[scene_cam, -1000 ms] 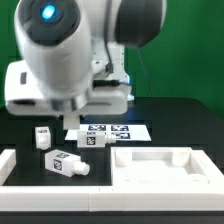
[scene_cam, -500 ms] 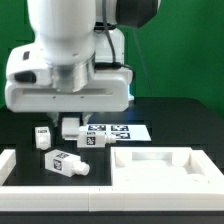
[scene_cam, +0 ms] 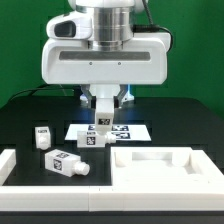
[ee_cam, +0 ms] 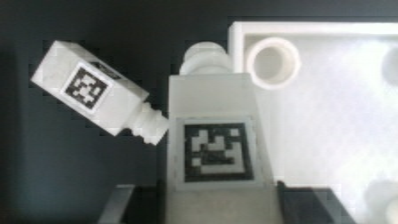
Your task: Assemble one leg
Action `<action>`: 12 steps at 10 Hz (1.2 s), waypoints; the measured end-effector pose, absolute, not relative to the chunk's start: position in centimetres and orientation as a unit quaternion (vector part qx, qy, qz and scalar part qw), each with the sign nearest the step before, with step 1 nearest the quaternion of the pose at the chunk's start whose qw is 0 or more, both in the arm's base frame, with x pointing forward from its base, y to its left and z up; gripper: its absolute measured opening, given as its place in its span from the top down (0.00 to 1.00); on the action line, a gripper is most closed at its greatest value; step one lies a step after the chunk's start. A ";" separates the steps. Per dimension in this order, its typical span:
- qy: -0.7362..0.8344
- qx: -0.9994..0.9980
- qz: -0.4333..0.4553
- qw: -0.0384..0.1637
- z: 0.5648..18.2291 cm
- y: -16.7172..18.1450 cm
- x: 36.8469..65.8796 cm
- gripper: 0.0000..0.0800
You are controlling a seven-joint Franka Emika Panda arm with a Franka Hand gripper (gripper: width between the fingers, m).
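My gripper (scene_cam: 101, 112) is shut on a leg (scene_cam: 102, 122), a white block with a black-and-white tag, and holds it upright just above the marker board (scene_cam: 128, 132). In the wrist view the leg (ee_cam: 214, 120) runs out between the two fingers (ee_cam: 143, 205), peg end pointing away, and the gripper (ee_cam: 217, 208) grips its sides. A second leg (scene_cam: 66, 163) lies on the black table at the exterior view's front left; it also shows in the wrist view (ee_cam: 98, 85). A third leg (scene_cam: 42, 136) lies further left.
The large white rimmed panel (scene_cam: 190, 158) lies at the exterior view's front right; its corner with a round hole (ee_cam: 276, 62) shows in the wrist view. A white raised wall (scene_cam: 12, 165) runs along the front left and front edge.
The arm has swung toward the exterior view's right and risen. The gripper, low near the marker board's left end before, now holds the leg above the board's middle.
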State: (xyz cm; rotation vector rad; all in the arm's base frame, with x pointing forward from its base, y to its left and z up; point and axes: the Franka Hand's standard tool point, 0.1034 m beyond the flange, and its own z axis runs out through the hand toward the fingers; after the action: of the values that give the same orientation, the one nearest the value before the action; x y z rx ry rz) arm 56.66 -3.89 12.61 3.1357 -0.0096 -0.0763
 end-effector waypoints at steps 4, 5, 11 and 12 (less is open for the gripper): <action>-0.027 0.990 0.141 -0.012 15.5 4.4 59.6 0.64; -0.028 0.984 0.175 -0.014 16.5 4.4 59.8 0.64; -0.009 0.967 0.252 -0.026 15.4 7.7 61.8 0.64; -0.002 0.964 0.264 -0.028 15.2 8.9 62.1 0.64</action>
State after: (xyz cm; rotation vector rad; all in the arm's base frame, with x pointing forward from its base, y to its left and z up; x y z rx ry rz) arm 62.06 8.95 15.19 3.0840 -0.0054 0.8429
